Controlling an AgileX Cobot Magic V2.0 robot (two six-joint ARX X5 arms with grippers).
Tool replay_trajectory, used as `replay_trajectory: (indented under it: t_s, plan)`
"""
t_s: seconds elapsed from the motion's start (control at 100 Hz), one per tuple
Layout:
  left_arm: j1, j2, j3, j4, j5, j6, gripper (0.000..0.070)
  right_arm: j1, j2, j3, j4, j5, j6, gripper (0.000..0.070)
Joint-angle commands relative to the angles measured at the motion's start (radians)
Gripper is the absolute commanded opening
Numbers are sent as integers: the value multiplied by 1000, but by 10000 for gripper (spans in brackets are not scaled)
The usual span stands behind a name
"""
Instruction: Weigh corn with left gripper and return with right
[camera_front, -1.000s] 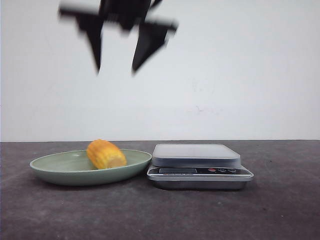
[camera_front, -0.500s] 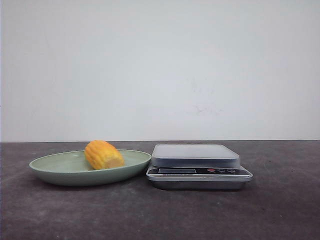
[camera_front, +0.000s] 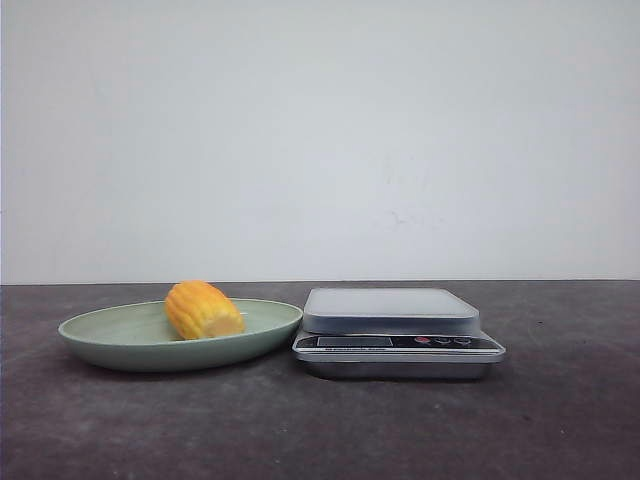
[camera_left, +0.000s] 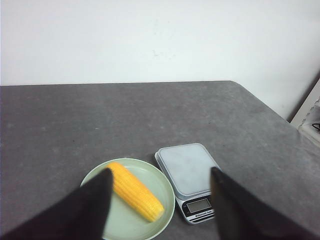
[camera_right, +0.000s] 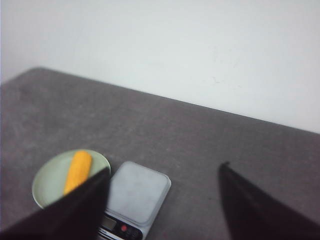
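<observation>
High above the worktop (camera_front: 320, 430), both arms hover. Left end effector (camera_left: 159, 175) and right end effector (camera_right: 164, 172) gape wide, empty. Corn (camera_front: 203, 310) lies on the green plate (camera_front: 120, 345).

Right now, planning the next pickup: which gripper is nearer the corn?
Left. The left gripper hangs open high above the corn on the plate; the right gripper, open, looks farther away.

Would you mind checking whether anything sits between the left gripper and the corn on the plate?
Nothing visible does. The open left gripper hangs well above the corn, which lies uncovered on the green plate, with the scale off to one side.
</observation>
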Motion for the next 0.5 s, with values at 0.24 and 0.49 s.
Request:
replay_trajectory:
  t_s: [0.24, 0.49]
  plan:
    - [-10, 5, 8, 11, -5, 21, 7, 19, 6, 1, -66, 12, -10, 2]
    - [-10, 5, 0, 126, 81, 52, 7, 162, 6, -70, 37, 25, -13, 11]
